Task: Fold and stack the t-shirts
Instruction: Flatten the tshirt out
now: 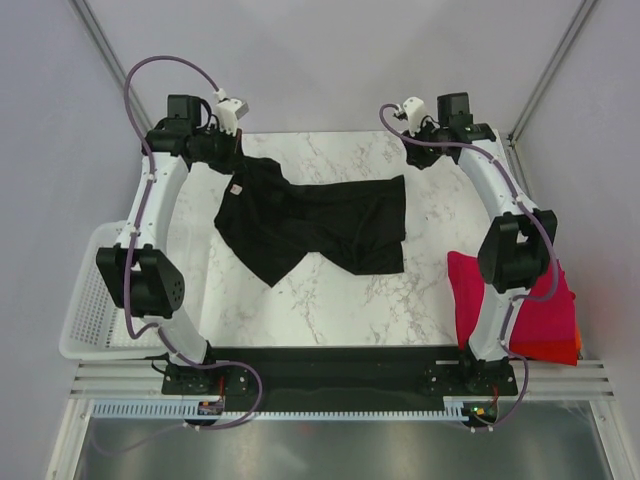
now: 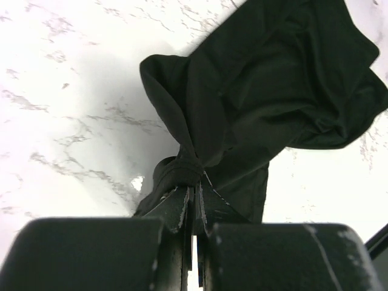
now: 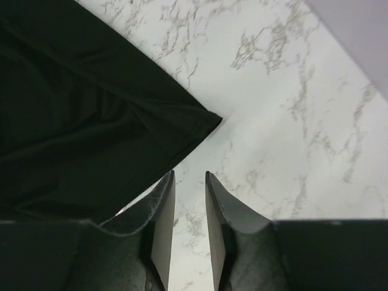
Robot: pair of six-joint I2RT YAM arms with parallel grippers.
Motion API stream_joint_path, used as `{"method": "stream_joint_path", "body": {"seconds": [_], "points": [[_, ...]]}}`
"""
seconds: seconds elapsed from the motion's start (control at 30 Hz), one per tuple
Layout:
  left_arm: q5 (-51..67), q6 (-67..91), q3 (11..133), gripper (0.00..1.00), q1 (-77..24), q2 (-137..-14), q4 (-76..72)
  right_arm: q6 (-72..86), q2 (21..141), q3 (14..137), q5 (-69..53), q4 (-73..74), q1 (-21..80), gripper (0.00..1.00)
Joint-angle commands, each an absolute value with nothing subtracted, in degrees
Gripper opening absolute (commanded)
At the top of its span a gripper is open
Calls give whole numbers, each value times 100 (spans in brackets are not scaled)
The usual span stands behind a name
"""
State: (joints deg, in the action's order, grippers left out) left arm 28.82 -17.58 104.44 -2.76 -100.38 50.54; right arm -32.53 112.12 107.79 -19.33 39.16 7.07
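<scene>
A plain black t-shirt (image 1: 320,225) lies rumpled on the marble table, its far left corner lifted. My left gripper (image 1: 238,152) is shut on that bunched corner; in the left wrist view the cloth (image 2: 254,97) hangs from my gripper (image 2: 194,185). My right gripper (image 1: 408,150) is open and empty at the far right, just beyond the shirt's corner; in the right wrist view it (image 3: 189,182) hovers over bare marble beside the shirt's edge (image 3: 91,121). A folded magenta-red shirt (image 1: 545,300) lies on an orange-red one (image 1: 562,350) at the right edge.
A white mesh basket (image 1: 95,305) stands at the table's left edge, beside the left arm. The right arm's elbow (image 1: 515,250) stands over the folded stack. Grey walls close in the back and sides.
</scene>
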Motion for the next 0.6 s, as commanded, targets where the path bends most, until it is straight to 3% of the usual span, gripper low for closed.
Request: {"method": "stream_joint_path", "body": {"seconds": [0.0, 0.57], "points": [[3287, -1582, 10275, 3, -281, -9932, 4966, -2963, 11671, 10792, -1942, 4078, 686, 35], [3156, -1714, 10046, 3, -290, -10608, 4992, -2663, 13816, 12216, -2206, 3780, 642, 40]]}}
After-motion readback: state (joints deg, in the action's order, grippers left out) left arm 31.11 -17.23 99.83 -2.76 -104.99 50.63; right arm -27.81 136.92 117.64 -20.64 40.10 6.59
